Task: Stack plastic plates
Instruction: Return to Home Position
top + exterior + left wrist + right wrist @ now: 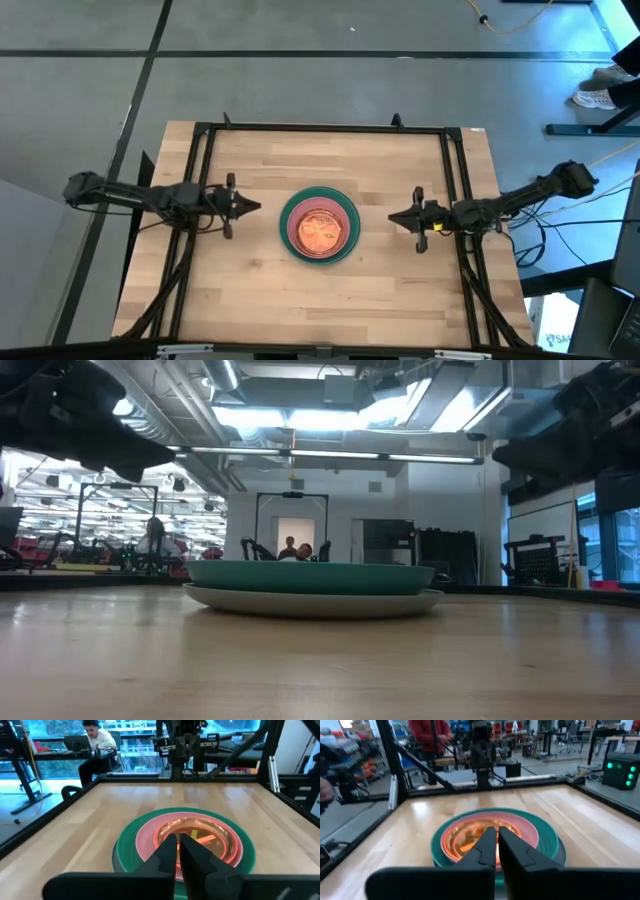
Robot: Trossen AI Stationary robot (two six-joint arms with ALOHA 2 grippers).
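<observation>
The plastic plates sit as one stack [319, 227] at the table's middle. A grey plate [315, 601] lies at the bottom on the wood, a teal-green one [310, 576] on it, then a pink plate [145, 840] and small translucent orange ones [197, 836] in the middle. My left gripper [255, 207] hovers left of the stack, shut, pointing at it. My right gripper [391, 218] hovers right of the stack, shut, pointing at it. Both show over the stack in their wrist views, left gripper [179, 840], right gripper [497, 834].
A black metal frame [330, 128] runs along the table's far edge and down both sides. Bare wood lies all around the stack. People sit and stand in the room beyond the table [95, 745].
</observation>
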